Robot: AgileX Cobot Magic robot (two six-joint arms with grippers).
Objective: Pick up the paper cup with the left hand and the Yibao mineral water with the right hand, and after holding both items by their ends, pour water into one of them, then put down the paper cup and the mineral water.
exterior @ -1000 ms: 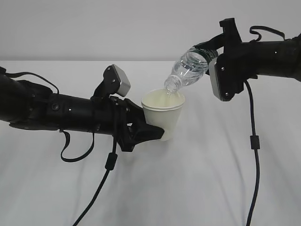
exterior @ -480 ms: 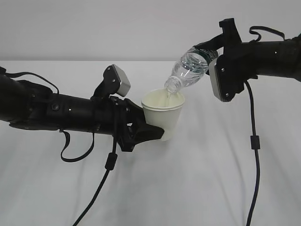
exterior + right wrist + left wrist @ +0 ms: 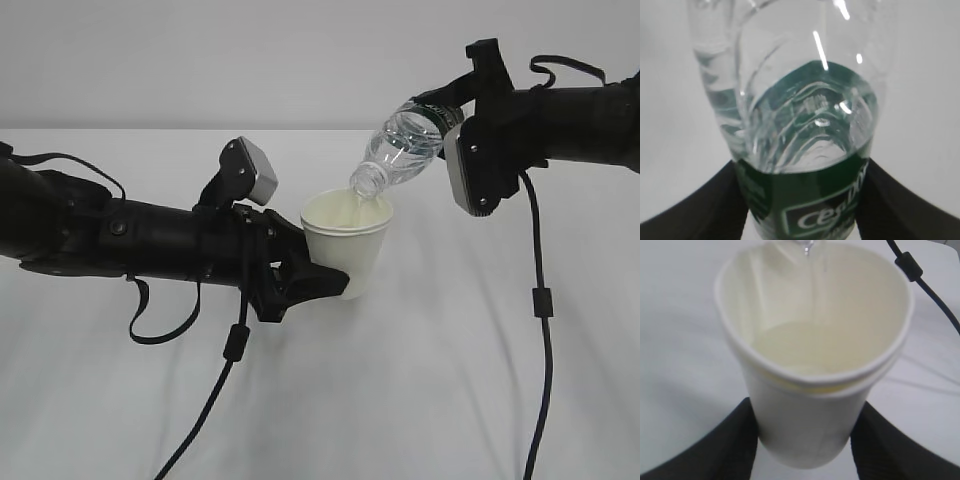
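White cloth tabletop (image 3: pixel 420 400), faintly creased; plain pale wall (image 3: pixel 250 60) behind. Left claw (image 3: pixel 315 280) clenched on paper cup (image 3: pixel 345 240), held above tabletop. Right claw (image 3: pixel 455 110) grasping Yibao mineral water (image 3: pixel 400 150), tilted neck-down over cup rim.

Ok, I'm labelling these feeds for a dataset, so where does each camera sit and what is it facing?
Exterior view: in front of the table, looking down at a slant at both arms, the left gripper and right gripper.
Left wrist view: on the left arm, looking along its fingers into the paper cup.
Right wrist view: on the right arm, looking down the tilted Yibao mineral water between its fingers.
Shared: cup and bottle also appear in the exterior view.
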